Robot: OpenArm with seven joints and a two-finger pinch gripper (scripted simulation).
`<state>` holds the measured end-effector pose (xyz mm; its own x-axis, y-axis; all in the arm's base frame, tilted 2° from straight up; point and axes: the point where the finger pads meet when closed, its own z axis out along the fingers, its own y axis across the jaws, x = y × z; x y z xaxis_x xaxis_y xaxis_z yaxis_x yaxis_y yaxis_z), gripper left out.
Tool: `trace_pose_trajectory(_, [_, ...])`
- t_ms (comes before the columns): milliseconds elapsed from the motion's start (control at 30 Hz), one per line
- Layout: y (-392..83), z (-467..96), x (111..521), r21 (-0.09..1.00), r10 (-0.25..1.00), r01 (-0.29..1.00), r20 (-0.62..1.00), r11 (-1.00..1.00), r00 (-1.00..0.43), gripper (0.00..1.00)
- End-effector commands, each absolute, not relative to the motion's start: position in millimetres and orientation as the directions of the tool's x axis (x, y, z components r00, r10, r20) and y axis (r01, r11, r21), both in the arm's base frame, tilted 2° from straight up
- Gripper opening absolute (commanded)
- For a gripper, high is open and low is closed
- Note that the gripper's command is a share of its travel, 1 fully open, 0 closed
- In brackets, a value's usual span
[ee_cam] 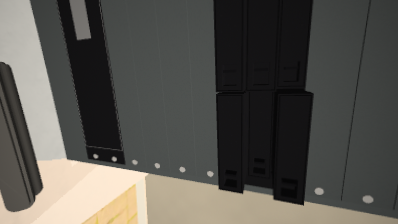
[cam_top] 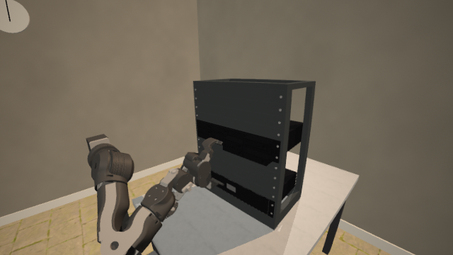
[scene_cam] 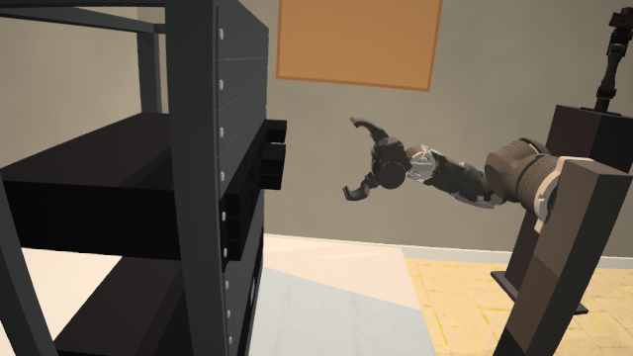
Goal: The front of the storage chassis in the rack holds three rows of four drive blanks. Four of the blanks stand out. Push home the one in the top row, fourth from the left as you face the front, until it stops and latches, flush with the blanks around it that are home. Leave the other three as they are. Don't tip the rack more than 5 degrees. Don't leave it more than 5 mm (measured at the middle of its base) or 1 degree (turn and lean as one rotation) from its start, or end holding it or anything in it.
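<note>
The dark rack (cam_top: 253, 149) stands on the table, and the black chassis front (cam_top: 238, 142) crosses its middle. The top row's fourth blank (cam_top: 270, 141) sits at the right end; I cannot tell how far it stands out. My gripper (cam_top: 214, 163) is open and empty, in front of the chassis's right end. In the side view the gripper (scene_cam: 351, 158) hangs a clear gap away from the blanks that stand out (scene_cam: 273, 153). The wrist view shows only right-end blanks; two of them (ee_cam: 292, 145) (ee_cam: 230, 140) stand out, and the fourth column is in frame.
A second black unit (cam_top: 244, 195) sits low in the rack, also seen in the wrist view (ee_cam: 92, 80). The rack's front posts carry rows of holes (cam_top: 279, 134). The table edge (cam_top: 318, 227) lies right of the rack. One dark finger (ee_cam: 15, 150) edges the wrist view.
</note>
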<state>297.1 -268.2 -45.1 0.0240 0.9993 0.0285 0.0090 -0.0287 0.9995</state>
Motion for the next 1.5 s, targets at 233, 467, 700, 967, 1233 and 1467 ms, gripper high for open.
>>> trace_pose_trajectory(233, [-268.8,-43.5,296.4,1.000,0.999,0.006,0.026,-0.026,0.028,1.00])
trace_pose_trajectory(467, [-268.8,-43.5,296.4,1.000,0.999,0.006,0.026,-0.026,0.028,1.00])
trace_pose_trajectory(700, [-268.8,-43.4,296.4,1.000,0.999,0.006,0.026,-0.026,0.028,1.00])
trace_pose_trajectory(967, [-277.3,-16.3,287.9,1.000,0.999,0.006,0.026,-0.027,0.028,1.00])
trace_pose_trajectory(1233, [-285.0,10.4,280.2,1.000,0.999,0.009,0.027,-0.027,0.024,1.00])
trace_pose_trajectory(1467, [-286.0,14.3,278.9,1.000,0.999,0.008,0.026,-0.026,0.024,1.00])
